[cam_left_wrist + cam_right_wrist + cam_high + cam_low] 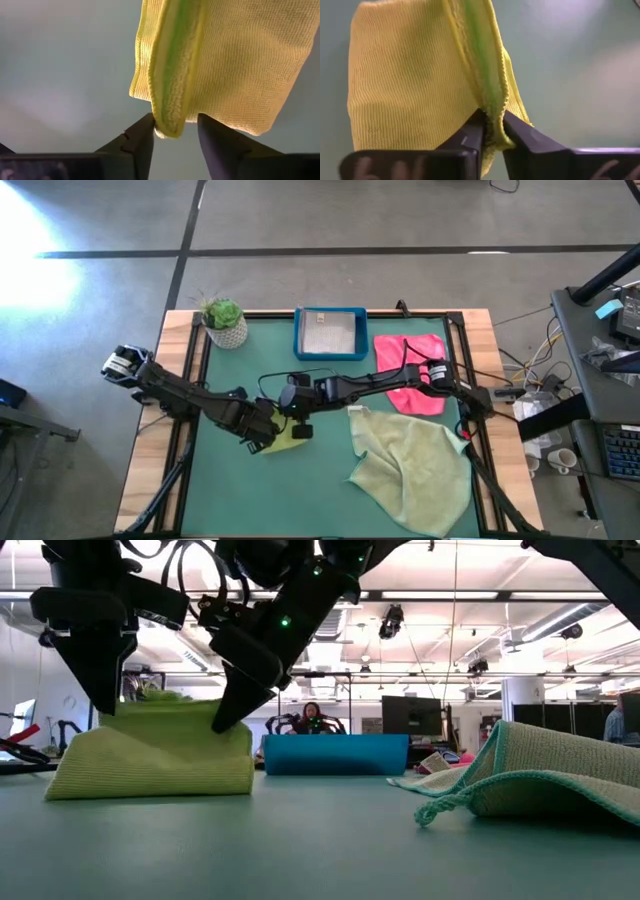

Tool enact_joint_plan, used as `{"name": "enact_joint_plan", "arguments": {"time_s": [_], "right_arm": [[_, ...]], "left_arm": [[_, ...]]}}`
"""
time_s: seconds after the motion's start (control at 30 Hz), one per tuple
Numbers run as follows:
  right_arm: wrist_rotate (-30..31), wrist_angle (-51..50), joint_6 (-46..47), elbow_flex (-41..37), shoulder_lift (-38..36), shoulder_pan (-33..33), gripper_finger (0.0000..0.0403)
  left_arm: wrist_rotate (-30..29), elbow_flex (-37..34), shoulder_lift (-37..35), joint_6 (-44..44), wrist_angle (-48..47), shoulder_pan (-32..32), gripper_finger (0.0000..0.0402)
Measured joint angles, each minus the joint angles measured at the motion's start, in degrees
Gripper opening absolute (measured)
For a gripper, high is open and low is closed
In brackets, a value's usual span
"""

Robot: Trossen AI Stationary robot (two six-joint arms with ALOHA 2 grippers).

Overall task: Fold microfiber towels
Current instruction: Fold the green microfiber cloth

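The jaws of the left gripper (262,442) and right gripper (300,420) are seen from above at opposite edges of the folded yellow microfiber towel (283,431) mid-table, while in each wrist view its doubled edge lies between slightly parted fingers, loose in the left gripper and seemingly barely pinched in the right.

I see the green-topped table (330,490). Using the blue tray (330,333) as landmark: potted plant (224,322) beside it, pink towel (412,372) alongside, sage towel (415,470) and lime-yellow towel (284,436) nearer me.

Three towels show: one yellow (283,433), one pink (410,375), one sage green (415,470); one blue tray (329,333); one potted plant (224,322).
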Motion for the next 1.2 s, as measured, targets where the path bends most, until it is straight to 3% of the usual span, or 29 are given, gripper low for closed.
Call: {"name": "enact_joint_plan", "arguments": {"time_s": [0.3, 0.47, 0.77, 0.93, 1.2], "right_arm": [[0.0, 0.2, 3.0, 2.9, -0.2, -0.6, 0.0145], [0.0, -7.9, 3.1, 7.5, -0.7, -1.0, 0.0175], [0.0, -25.9, 6.7, 11.8, -1.7, -1.8, 0.0169], [0.0, -31.3, 9.2, 8.9, -3.9, -0.9, 0.0156], [-0.1, -31.6, 13.8, 0.6, -9.1, 2.4, 0.0139]], "left_arm": [[1.6, 0.1, -0.9, 0.1, -3.2, 0.8, 0.0162], [3.2, 0.1, -3.3, 0.3, -4.6, 0.9, 0.0162], [3.2, -0.1, -8.9, 2.6, -2.5, 0.9, 0.0162], [1.9, -1.2, -9.9, 8.3, 7.2, 0.8, 0.0162], [1.5, -8.0, -7.5, 12.7, 25.9, 1.6, 0.0162]]}}
